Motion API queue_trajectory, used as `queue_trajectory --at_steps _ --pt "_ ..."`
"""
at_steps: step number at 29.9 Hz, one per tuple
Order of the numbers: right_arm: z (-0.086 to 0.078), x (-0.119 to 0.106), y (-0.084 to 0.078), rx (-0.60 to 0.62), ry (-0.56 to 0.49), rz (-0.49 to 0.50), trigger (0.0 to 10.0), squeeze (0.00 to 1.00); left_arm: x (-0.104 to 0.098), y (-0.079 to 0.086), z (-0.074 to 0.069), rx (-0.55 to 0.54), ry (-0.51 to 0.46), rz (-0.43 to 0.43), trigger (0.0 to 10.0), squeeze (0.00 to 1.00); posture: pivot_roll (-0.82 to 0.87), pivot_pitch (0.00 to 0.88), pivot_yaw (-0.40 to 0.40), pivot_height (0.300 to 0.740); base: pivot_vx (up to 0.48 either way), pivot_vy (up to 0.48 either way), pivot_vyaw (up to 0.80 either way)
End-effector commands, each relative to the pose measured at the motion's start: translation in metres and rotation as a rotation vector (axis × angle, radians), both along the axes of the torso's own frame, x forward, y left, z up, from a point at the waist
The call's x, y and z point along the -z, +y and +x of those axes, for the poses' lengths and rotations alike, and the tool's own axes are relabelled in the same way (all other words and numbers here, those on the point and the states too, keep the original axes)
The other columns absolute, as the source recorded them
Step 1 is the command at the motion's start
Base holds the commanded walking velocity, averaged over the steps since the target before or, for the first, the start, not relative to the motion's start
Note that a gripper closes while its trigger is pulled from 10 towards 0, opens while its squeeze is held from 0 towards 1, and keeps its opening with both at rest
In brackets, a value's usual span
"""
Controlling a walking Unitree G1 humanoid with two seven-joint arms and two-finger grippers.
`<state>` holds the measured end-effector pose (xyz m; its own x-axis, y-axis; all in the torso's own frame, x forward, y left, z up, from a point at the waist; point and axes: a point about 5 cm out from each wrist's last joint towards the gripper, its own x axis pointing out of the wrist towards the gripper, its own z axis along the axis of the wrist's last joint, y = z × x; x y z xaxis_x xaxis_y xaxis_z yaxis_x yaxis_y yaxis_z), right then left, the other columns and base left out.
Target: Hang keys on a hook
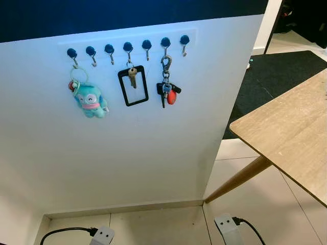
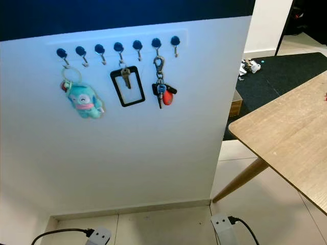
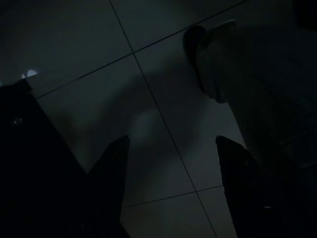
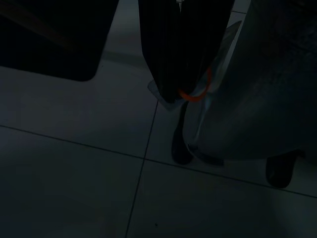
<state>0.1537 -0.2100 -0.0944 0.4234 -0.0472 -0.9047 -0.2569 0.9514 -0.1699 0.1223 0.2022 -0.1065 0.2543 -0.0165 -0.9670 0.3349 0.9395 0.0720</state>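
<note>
A row of seven hooks is seen high on the white wall. Three are taken: a blue plush toy on the far left, a key with a black frame in the middle, and a key bunch further right.

The right gripper hangs low by the floor, its fingers pressed together on an orange ring (probably the keys). The left gripper hangs idle, fingers spread. The free hooks are well up and ahead, so the right arm must be lifted.
</note>
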Motion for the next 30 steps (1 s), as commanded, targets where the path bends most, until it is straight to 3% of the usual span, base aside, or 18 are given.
queue_trajectory --at_steps 1,4,6,8,14,17,21,22,24,25,26,30 --pt "0.000 0.001 0.004 -0.006 0.003 0.007 10.0 0.00 0.002 -0.002 -0.004 0.008 0.011 0.001 10.0 0.00 -0.09 0.032 0.079 0.740 0.000 0.000 0.00" --pt "0.001 0.000 0.005 0.004 -0.006 0.008 10.0 0.00 0.002 -0.001 -0.005 -0.017 0.005 -0.001 10.0 0.00 -0.09 0.034 0.082 0.740 0.000 0.000 0.00" --pt "0.009 -0.004 -0.001 0.033 -0.052 0.010 10.0 0.00 0.002 0.000 -0.006 -0.124 -0.024 -0.012 10.0 0.00 -0.09 0.038 0.083 0.740 0.000 0.000 0.00" --pt "0.011 -0.005 -0.003 0.035 -0.064 0.009 10.0 0.00 0.002 0.000 -0.006 -0.154 -0.033 -0.014 10.0 0.00 -0.09 0.038 0.083 0.740 0.000 0.000 0.00" --pt "0.048 -0.025 -0.002 0.030 -0.216 0.075 10.0 0.00 0.000 0.002 -0.001 -0.285 -0.145 -0.015 10.0 0.00 -0.08 0.045 0.082 0.740 0.000 0.000 0.00" --pt "0.065 -0.034 0.006 -0.086 -0.249 0.107 10.0 0.00 -0.001 0.003 0.001 -0.308 -0.183 0.003 10.0 0.00 -0.08 0.044 0.078 0.740 0.000 0.000 0.00" --pt "0.076 -0.041 0.013 -0.134 -0.275 0.163 10.0 0.00 -0.002 0.003 0.003 -0.338 -0.217 -0.008 10.0 0.00 -0.08 0.042 0.076 0.740 0.000 0.000 0.00" --pt "0.084 -0.047 0.018 -0.161 -0.304 0.212 10.0 0.00 -0.019 0.035 0.030 -0.361 -0.299 -0.005 10.0 0.00 -0.08 0.042 0.076 0.740 0.000 0.000 0.00" --pt "0.097 -0.057 0.027 -0.198 -0.350 0.300 10.0 0.00 -0.049 0.075 0.065 -0.391 -0.433 -0.008 10.0 0.00 -0.08 0.042 0.076 0.740 0.000 0.000 0.00" --pt "0.097 -0.057 0.027 -0.198 -0.350 0.300 10.0 0.00 -0.049 0.075 0.065 -0.391 -0.433 -0.008 10.0 0.00 -0.08 0.042 0.076 0.740 0.000 0.000 0.00" --pt "0.103 -0.063 0.031 -0.215 -0.373 0.349 10.0 0.00 -0.061 0.086 0.077 -0.415 -0.502 -0.035 10.0 0.00 -0.07 0.046 0.071 0.740 0.000 0.000 0.00" --pt "0.114 -0.074 0.036 -0.227 -0.416 0.444 10.0 0.00 -0.075 0.092 0.092 -0.429 -0.603 -0.088 10.0 0.00 -0.07 0.047 0.073 0.740 0.000 0.000 0.00"
